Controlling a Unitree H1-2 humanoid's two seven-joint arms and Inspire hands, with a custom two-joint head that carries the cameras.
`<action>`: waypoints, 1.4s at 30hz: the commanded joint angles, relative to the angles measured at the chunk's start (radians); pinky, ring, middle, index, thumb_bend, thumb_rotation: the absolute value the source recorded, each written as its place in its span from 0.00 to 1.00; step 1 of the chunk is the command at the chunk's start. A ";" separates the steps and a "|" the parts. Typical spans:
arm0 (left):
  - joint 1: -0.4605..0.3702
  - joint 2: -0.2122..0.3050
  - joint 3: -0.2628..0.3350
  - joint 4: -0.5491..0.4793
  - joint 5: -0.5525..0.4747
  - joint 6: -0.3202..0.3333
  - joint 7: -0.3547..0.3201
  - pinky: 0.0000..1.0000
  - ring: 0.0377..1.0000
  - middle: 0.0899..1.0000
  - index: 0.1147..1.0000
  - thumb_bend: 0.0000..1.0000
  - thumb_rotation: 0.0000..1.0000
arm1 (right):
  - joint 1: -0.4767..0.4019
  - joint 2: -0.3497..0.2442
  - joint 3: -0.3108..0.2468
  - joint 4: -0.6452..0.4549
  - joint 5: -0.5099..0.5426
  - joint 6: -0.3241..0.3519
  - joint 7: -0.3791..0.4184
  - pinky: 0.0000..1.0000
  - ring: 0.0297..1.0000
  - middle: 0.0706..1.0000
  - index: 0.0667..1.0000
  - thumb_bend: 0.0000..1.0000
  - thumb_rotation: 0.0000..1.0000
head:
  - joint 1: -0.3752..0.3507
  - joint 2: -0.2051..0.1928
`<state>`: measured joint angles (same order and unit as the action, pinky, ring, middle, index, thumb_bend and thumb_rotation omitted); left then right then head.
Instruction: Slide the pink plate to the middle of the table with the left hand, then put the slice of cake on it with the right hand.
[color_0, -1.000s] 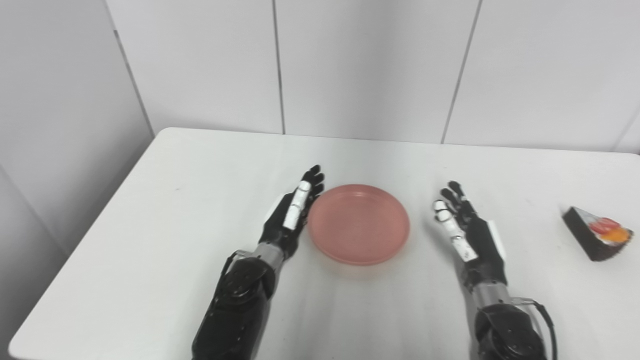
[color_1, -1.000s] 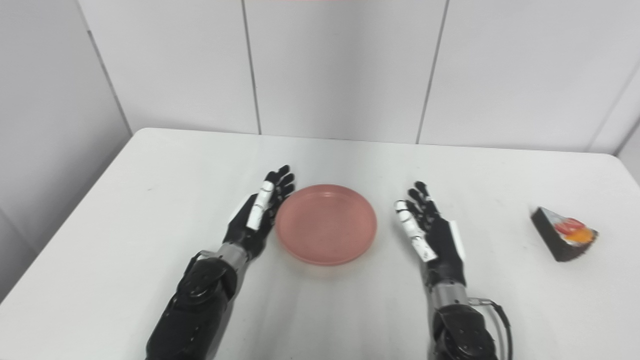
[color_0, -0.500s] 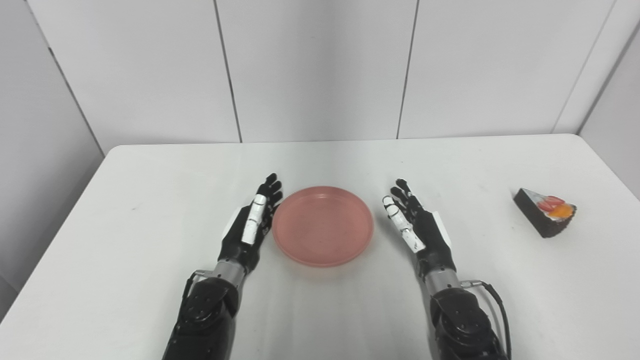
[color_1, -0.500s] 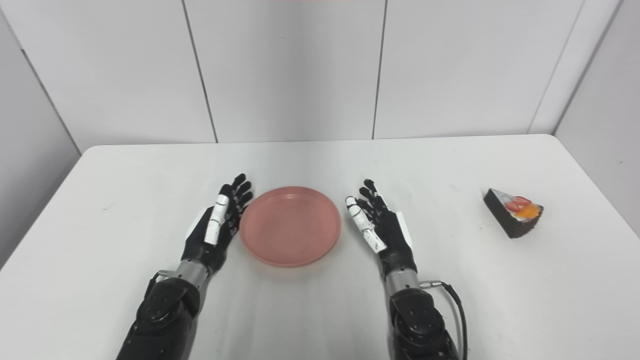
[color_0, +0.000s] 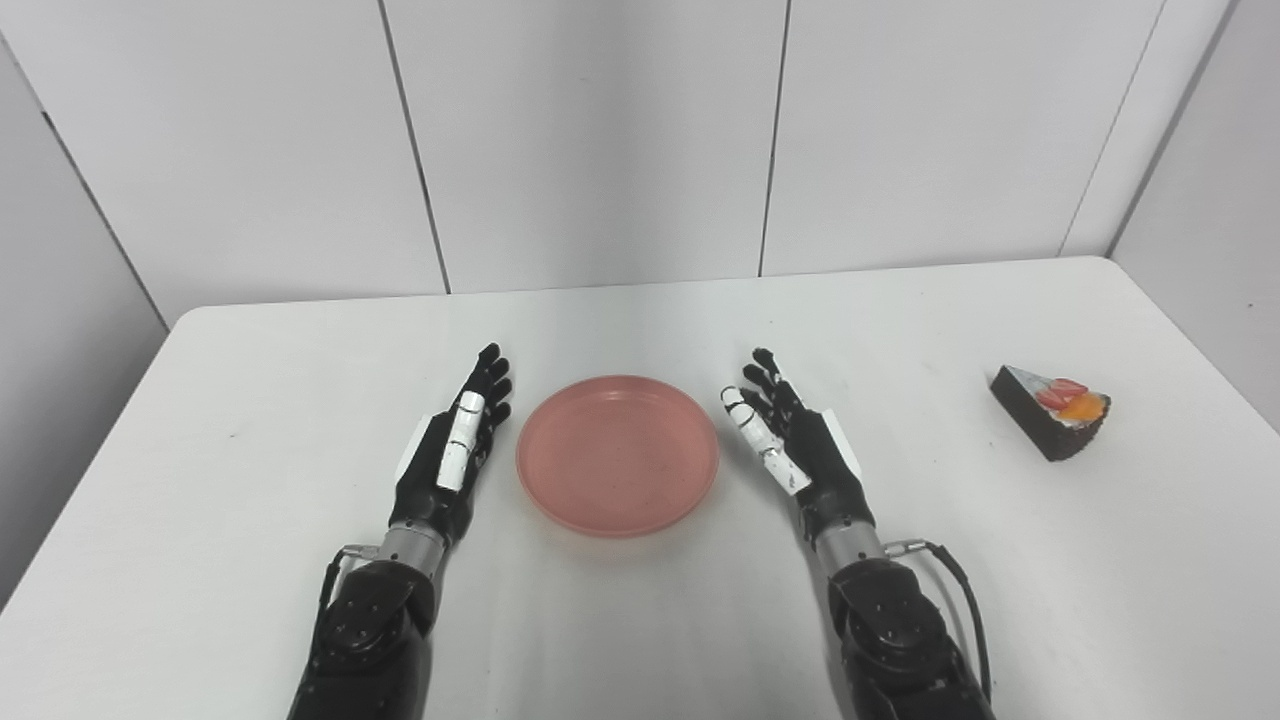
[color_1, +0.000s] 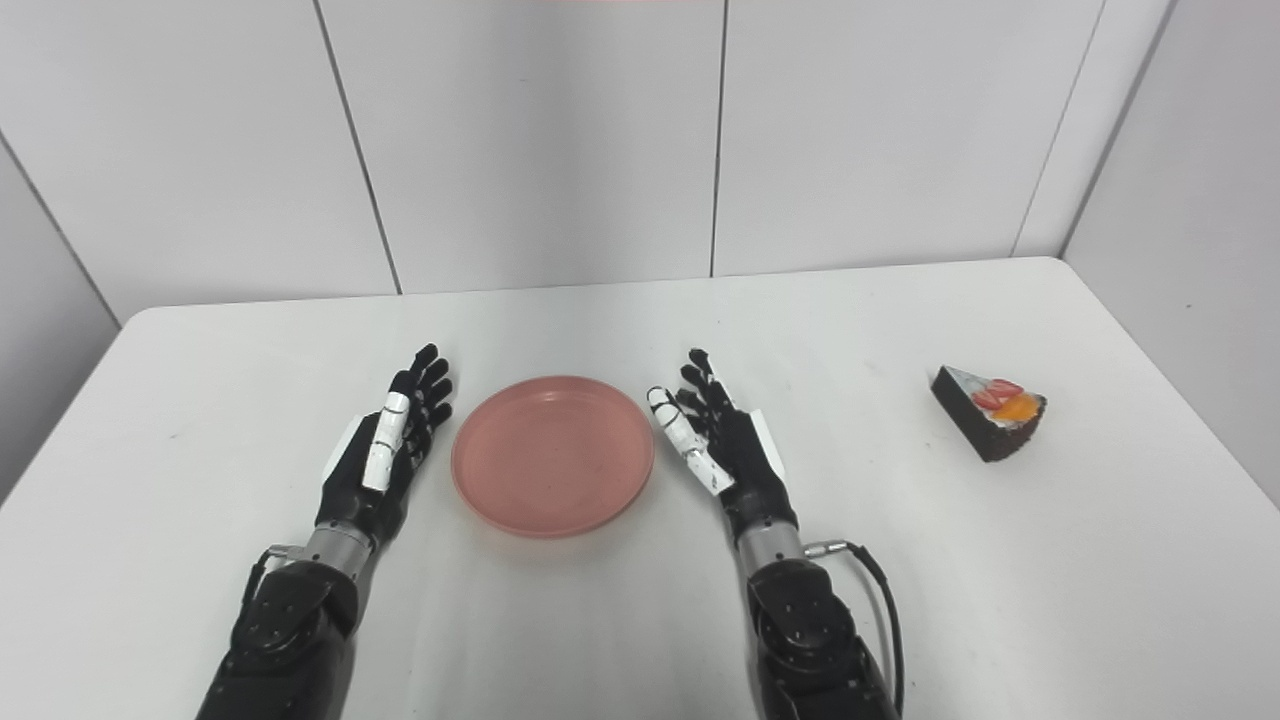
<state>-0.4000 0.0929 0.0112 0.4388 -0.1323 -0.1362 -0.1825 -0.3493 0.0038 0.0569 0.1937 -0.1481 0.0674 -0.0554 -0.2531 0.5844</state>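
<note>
My left hand (color_0: 452, 462) lies at the left of the scene, palm turned inward, fingers straight and apart, holding nothing. It rests just beside the left rim of the round, shallow pink plate (color_0: 617, 455), with a thin strip of the white table (color_0: 250, 480) showing between them, so I judge no contact. The plate sits about at the middle of the table, which makes the sliding step look done to me.

On the plate's other side my right hand (color_0: 795, 455) mirrors the left: fingers extended and spread, empty, near the right rim but not touching it.

Far off to the right, close to the table's right edge, sits the dark wedge of cake topped with red and orange fruit (color_0: 1050, 410). It is well apart from my right hand and at about the same depth, so the reach is mostly sideways to the right. Its narrow tip points left and toward the back wall, the broad end facing the near right. My right hand is clearly the nearer one.
</note>
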 joint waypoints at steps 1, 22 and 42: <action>-0.009 0.016 0.007 0.031 -0.007 -0.043 -0.018 1.00 1.00 1.00 1.00 0.69 1.00 | -0.069 -0.033 -0.004 -0.041 -0.090 -0.010 -0.065 0.82 0.90 0.92 0.95 0.50 0.75 | -0.017 -0.008; -0.047 0.055 0.020 0.165 -0.030 -0.140 -0.085 1.00 1.00 1.00 1.00 0.68 1.00 | -0.185 -0.270 -0.003 0.022 -0.389 0.218 -0.133 0.73 0.83 0.88 0.88 0.67 0.33 | -0.184 -0.052; -0.089 0.090 0.073 0.299 -0.102 -0.191 -0.179 1.00 1.00 1.00 1.00 0.66 1.00 | -0.186 -0.365 -0.130 -0.156 -0.621 0.402 0.101 0.70 0.82 0.87 0.89 0.77 0.37 | -0.330 -0.077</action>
<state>-0.5279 0.1729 0.0821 0.7120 -0.2208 -0.3296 -0.3473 -0.4999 -0.3483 -0.0470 0.0824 -0.7337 0.4697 0.0312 -0.5844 0.5077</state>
